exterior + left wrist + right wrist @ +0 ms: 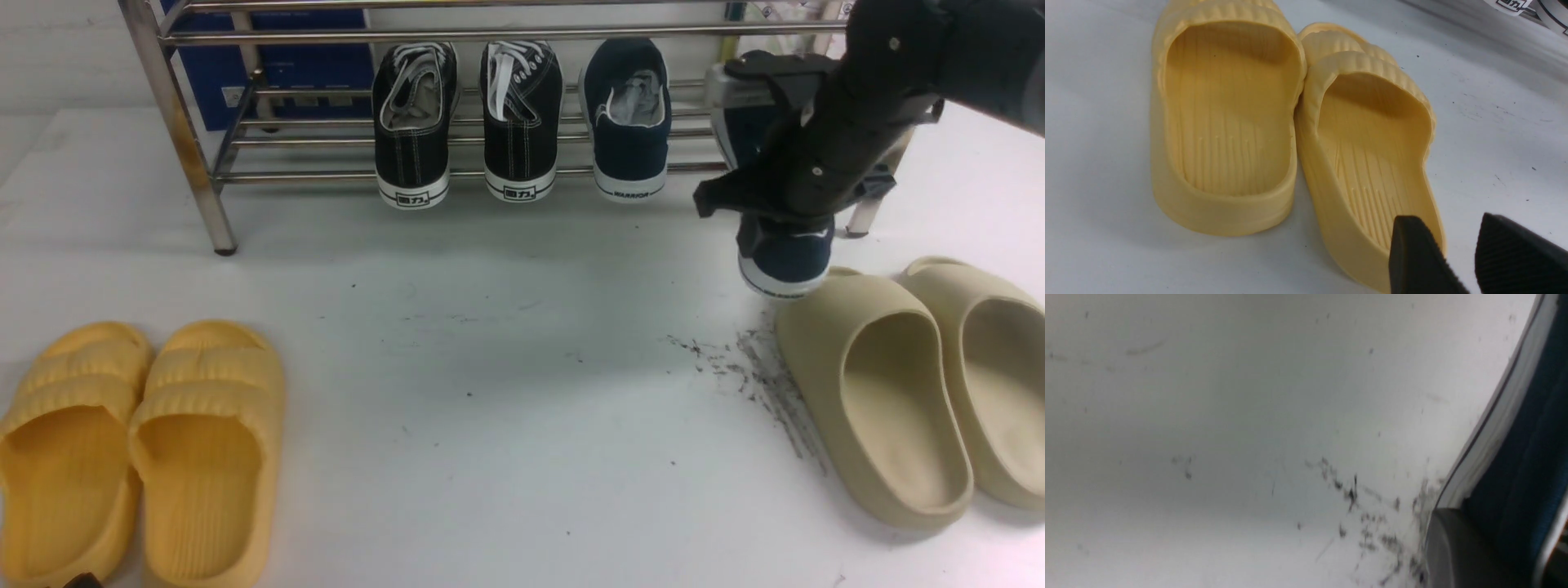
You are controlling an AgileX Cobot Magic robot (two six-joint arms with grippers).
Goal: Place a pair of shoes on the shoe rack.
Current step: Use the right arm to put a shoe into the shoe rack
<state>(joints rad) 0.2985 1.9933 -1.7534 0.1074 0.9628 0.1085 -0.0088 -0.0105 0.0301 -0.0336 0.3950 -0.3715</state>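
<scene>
White table [506, 343] — matte, lightly specked. The densest black scuff marks [755, 371] lie on my right, just beside the inner beige slipper [878, 400]. The outer beige slipper [992, 367] sits close against it, both with open heels toward me.

On my left, near edge: one yellow ribbed slipper [65, 449] and its twin [208, 441], sides touching, footbeds grooved lengthwise.

At the back stand a black lace-up sneaker [412, 122] and a second black sneaker [521, 118] — heels toward me, white laces, white soles with a small heel label, a narrow gap between them.

A blue box [269, 65] sits behind, far left.
</scene>
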